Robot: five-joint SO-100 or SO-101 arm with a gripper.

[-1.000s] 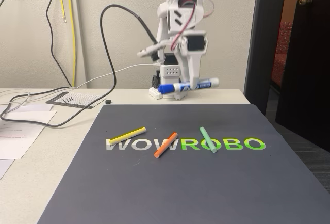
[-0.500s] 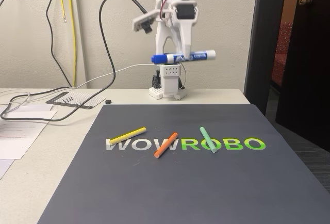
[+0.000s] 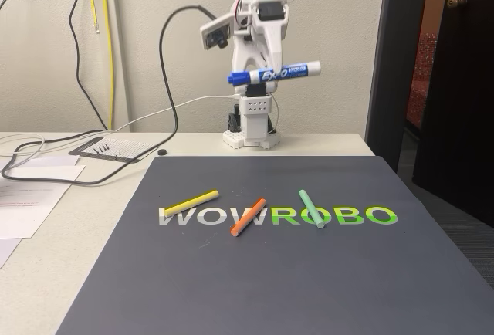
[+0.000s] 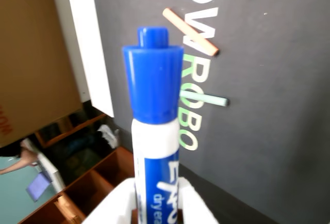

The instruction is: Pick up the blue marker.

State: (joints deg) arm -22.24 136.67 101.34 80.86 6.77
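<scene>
- Blue marker: held aloft at the far end of the table, well above the mat, near level with the cap to the left in the fixed view. Judged light, rigid, with a smooth barrel that may slip; mid-barrel is the sensible hold. Label reads "EXPO"; the wrist view adds "dry ea…".
- Gripper: white, clamped on the marker's barrel near its middle.
- Dark mat: printed "WOWROBO" in white and green.
- Yellow stick, orange stick, mint-green stick: thin, lying on the lettering, apart from each other.
- Black cables, left, on the table.
</scene>
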